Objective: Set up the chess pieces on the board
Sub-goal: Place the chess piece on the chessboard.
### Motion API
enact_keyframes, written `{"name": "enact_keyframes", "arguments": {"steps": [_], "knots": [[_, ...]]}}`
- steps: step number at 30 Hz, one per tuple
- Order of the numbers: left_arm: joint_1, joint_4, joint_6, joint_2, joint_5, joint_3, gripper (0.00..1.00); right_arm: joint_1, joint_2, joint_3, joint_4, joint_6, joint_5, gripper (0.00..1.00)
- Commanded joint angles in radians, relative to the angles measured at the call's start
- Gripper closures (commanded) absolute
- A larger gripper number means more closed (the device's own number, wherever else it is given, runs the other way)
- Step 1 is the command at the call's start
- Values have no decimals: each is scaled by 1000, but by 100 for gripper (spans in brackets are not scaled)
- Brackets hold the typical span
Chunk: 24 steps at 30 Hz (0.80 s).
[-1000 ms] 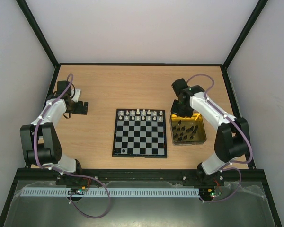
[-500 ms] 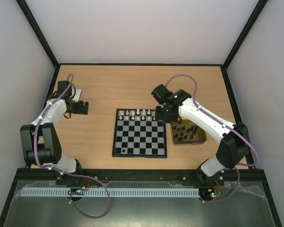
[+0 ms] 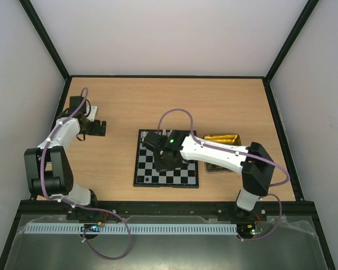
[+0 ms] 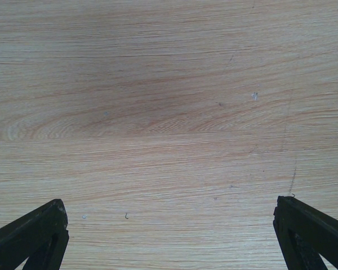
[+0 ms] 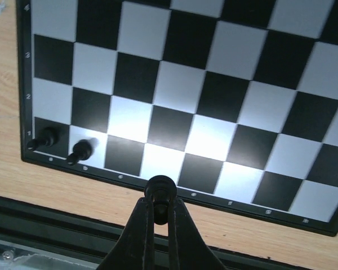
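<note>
pinching round-topped black piece (image 5: 160,186), right pincer (image 5: 160,204) over glossy board (image 5: 177,84), left pincer (image 4: 171,228) spread above woodgrain table (image 4: 169,112)

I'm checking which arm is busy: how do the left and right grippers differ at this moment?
The left gripper has its jaws wide apart and holds nothing; the right gripper is shut on a tiny black chess piece. The left gripper is over bare light wooden table, while the right gripper is over the black-and-silver checked chessboard. Both are black two-finger grippers.
</note>
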Motion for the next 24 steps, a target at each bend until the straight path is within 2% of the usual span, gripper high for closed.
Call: {"name": "enact_keyframes", "arguments": {"steps": [1, 13, 24], "knots": [[-4, -8, -2, -12, 8, 8, 1, 46, 60, 64, -4, 32, 31, 98], [-4, 3, 2, 1, 11, 8, 1, 87, 172, 164, -98, -3, 100, 98], [-4, 4, 2, -1, 9, 5, 1, 139, 219, 169, -72, 11, 99, 98]]}}
